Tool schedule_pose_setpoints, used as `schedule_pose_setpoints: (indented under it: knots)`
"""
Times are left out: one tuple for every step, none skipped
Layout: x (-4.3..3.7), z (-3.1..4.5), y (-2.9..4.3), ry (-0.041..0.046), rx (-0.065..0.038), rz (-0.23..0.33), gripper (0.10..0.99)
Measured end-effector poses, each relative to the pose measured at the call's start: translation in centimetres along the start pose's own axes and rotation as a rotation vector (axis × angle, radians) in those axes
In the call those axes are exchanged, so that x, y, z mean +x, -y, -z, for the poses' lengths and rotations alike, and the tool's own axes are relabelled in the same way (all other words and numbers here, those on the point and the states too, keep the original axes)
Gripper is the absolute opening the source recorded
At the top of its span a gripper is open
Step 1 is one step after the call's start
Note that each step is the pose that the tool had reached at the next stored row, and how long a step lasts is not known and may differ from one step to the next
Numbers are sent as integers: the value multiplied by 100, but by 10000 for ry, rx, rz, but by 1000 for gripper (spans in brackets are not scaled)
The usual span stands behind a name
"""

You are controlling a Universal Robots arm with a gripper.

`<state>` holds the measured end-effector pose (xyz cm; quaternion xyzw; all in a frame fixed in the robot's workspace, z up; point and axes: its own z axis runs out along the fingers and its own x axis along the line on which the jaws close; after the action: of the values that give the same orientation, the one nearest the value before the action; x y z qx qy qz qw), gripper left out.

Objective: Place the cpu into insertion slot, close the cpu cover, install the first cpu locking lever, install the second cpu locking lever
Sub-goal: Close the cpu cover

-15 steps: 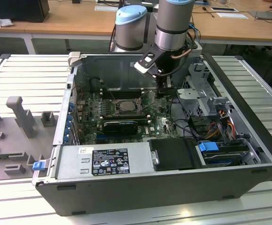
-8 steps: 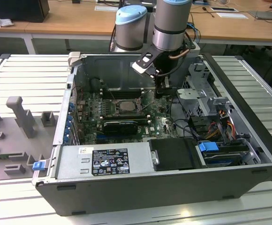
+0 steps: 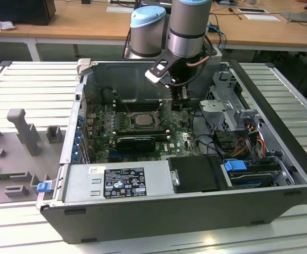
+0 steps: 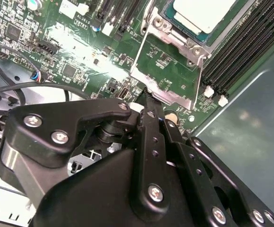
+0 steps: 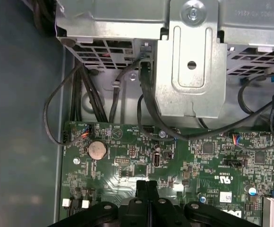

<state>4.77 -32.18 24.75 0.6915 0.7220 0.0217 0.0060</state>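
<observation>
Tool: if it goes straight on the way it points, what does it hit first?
Tool points down at the motherboard beside the metal frame. Probably board first; depth unclear, could clip the frame.

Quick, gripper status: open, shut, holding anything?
Gripper: shut, jaws pressed together, nothing visibly held.
</observation>
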Motion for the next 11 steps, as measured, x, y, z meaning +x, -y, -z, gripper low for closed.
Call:
schedule_pose_setpoints:
  knots:
    - [0, 0, 9, 0, 0, 0, 106]
    - [1, 0, 18, -1, 0, 0, 106]
    - [1, 1, 33, -1, 0, -2, 106]
    - [2, 2, 49, -4, 0, 0, 106]
    - [2, 2, 60, -7, 0, 0, 106]
    - [3, 2, 67, -8, -1, 0, 106]
    - [3, 3, 73, -9, 0, 0, 106]
    - [3, 3, 76, -8, 0, -1, 106]
    - [3, 3, 81, -9, 0, -1, 106]
    - [3, 3, 85, -10, -1, 0, 106]
    - [4, 3, 89, -10, 0, -1, 106]
